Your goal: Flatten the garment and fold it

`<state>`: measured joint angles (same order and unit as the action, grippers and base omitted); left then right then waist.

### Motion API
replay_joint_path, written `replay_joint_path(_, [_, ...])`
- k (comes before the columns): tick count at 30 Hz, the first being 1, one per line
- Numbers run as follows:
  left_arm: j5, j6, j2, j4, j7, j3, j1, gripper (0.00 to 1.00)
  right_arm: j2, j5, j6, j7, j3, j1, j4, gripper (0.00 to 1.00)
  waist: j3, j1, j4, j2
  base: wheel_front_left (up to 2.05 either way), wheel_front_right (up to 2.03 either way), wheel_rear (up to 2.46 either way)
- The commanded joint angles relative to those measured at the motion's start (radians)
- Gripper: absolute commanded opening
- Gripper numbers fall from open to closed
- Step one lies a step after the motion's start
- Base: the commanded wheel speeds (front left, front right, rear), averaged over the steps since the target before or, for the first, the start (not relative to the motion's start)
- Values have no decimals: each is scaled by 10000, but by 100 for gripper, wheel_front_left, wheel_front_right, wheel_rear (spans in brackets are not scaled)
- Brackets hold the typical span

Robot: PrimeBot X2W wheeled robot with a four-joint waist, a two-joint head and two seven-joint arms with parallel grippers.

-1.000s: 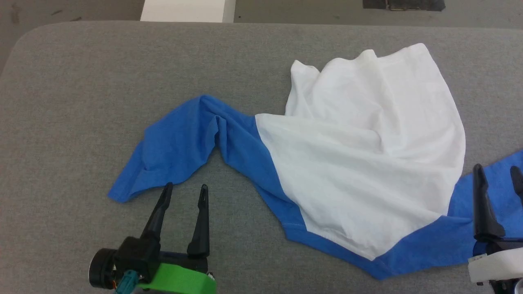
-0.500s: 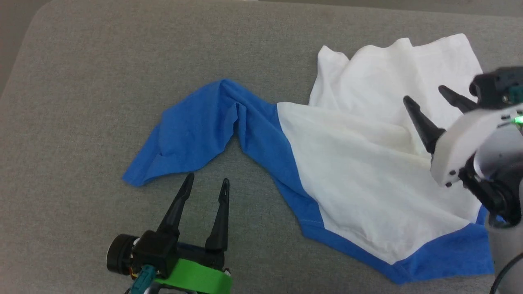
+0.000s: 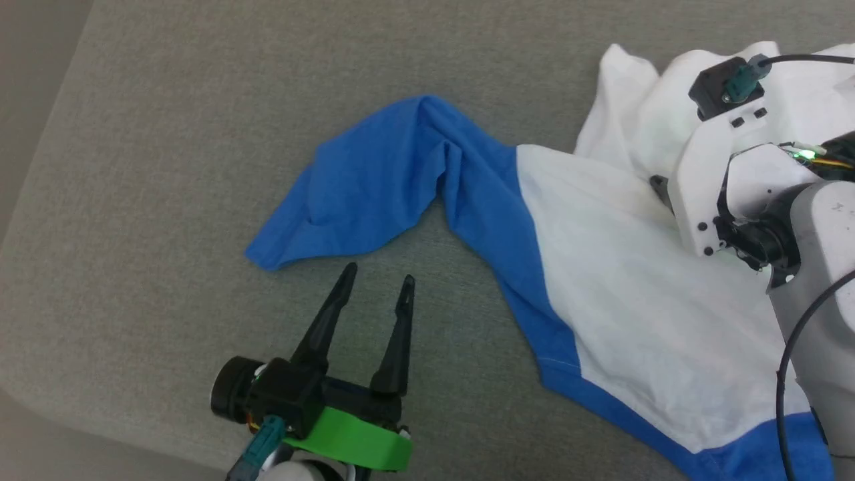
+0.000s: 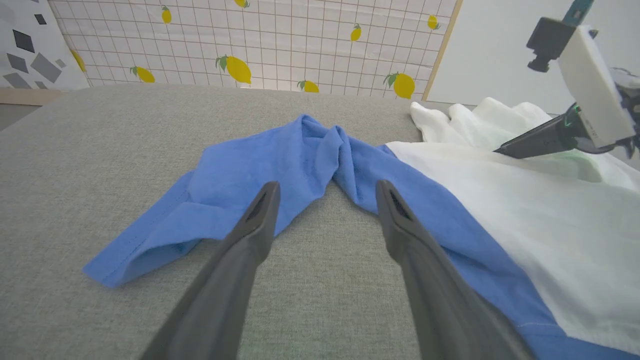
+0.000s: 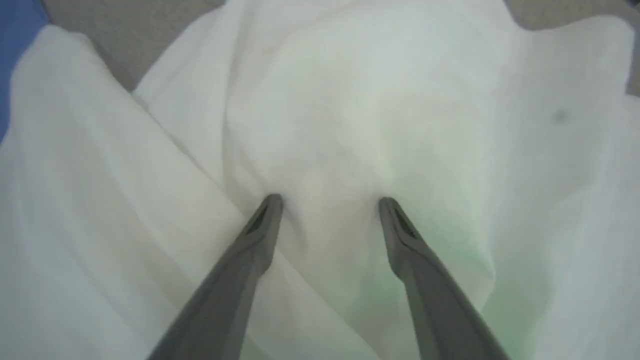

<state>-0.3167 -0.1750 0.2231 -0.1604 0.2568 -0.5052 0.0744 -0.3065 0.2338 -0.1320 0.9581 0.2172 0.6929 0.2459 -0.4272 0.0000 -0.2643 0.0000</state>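
Head view: R arm (image 3: 728,180) overlaps garment (image 3: 621,294).

Noted on the left gripper (image 3: 379,274): two long black tapering fingers, a slot near each tip, black base, bright green band (image 3: 354,444), black round knob (image 3: 230,399), teal plug (image 3: 257,449). The right gripper (image 5: 328,201) has matching dark grey fingers. Behind it sit a white shell (image 3: 698,174) with dark screw holes, a black camera block (image 3: 718,87), a green light (image 3: 809,154), a thin black cable (image 3: 791,347) and a pale grey forearm (image 3: 825,280).

Soft matt cloth garment (image 3: 634,300), coarse woven surface (image 3: 200,133)
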Motion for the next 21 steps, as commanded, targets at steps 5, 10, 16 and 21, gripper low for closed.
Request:
replay_joint_path(5, [191,331,-409,230,49,82,279,100,-78,-276,13,229,-85,167,604,0,-455,0,-670,0,0,0,0])
replay_joint_path(10, [297,564,-640,303,49,280,202,100,-243,-352,13,-327,-186,769,286,0,-418,0,-850,0,0,0,0])
replay_joint_path(16, [408,977,-1007,402,49,358,224,100,-731,-861,13,-1208,-380,2338,219,0,-576,0,-1275,0,0,0,0])
replay_joint_path(21, [473,1304,-1312,569,49,383,243,100,-1391,-2044,13,-2465,-138,3527,603,0,-808,0,-1764,0,0,0,0])
